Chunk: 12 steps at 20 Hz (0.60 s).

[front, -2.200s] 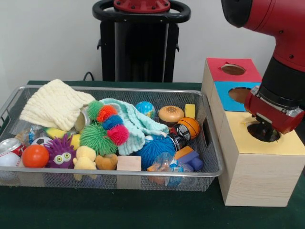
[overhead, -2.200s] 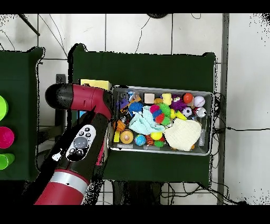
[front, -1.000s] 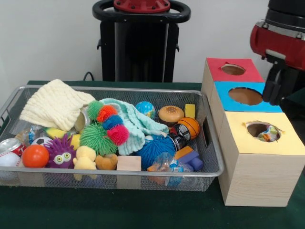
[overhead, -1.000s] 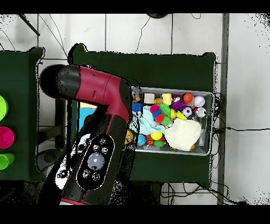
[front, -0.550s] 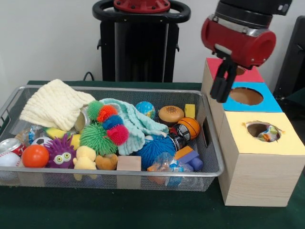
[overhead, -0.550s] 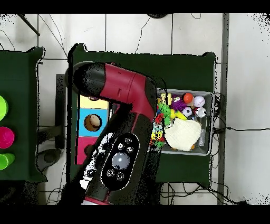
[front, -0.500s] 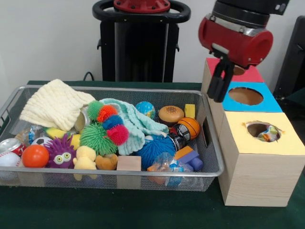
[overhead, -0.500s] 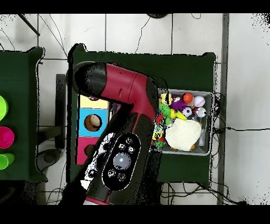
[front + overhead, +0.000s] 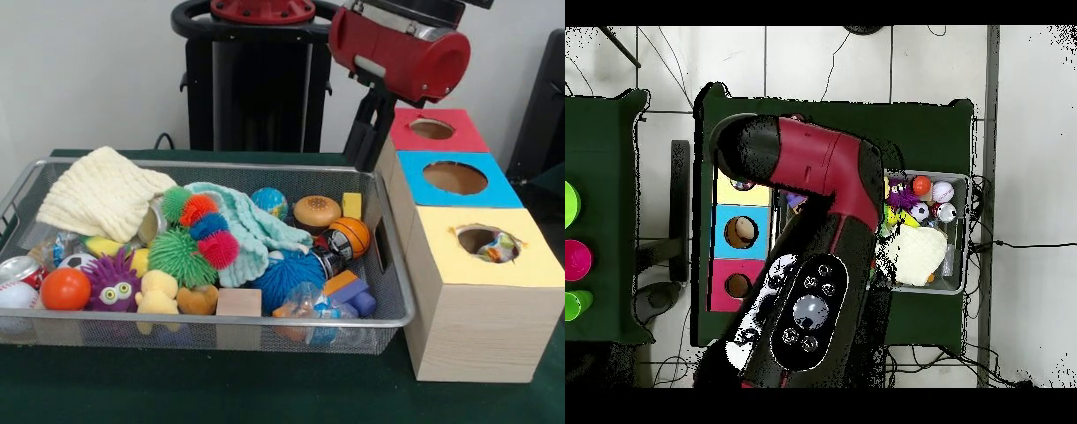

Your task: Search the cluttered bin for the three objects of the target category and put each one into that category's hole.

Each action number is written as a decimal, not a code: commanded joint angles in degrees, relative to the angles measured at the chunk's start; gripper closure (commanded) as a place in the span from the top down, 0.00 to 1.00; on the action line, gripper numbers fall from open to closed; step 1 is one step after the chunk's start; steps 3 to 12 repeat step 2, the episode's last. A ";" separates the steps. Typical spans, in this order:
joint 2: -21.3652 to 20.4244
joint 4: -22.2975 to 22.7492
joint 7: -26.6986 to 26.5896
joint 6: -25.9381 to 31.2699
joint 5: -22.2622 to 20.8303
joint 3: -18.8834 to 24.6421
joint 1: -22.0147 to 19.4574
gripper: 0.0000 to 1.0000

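In the overhead view the arm (image 9: 815, 230) covers the left part of the bin (image 9: 957, 180) and most of its clutter. In the front view the gripper (image 9: 364, 137) is a red shape whose black fingers can be made out. The item in the yellow hole (image 9: 485, 241) is only partly visible.

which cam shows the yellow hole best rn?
Front view: the yellow hole is fully open to the camera, with a crinkly item visible inside. Overhead shows only a bit of the hole; the arm covers the rest.
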 commanded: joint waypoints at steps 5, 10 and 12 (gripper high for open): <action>-0.06 -1.57 -3.87 6.77 -3.48 6.98 -2.25 0.00; -0.06 -1.57 -3.87 6.77 -3.48 6.98 -2.25 0.00; -0.06 -1.57 -3.87 6.77 -3.48 6.98 -2.25 0.00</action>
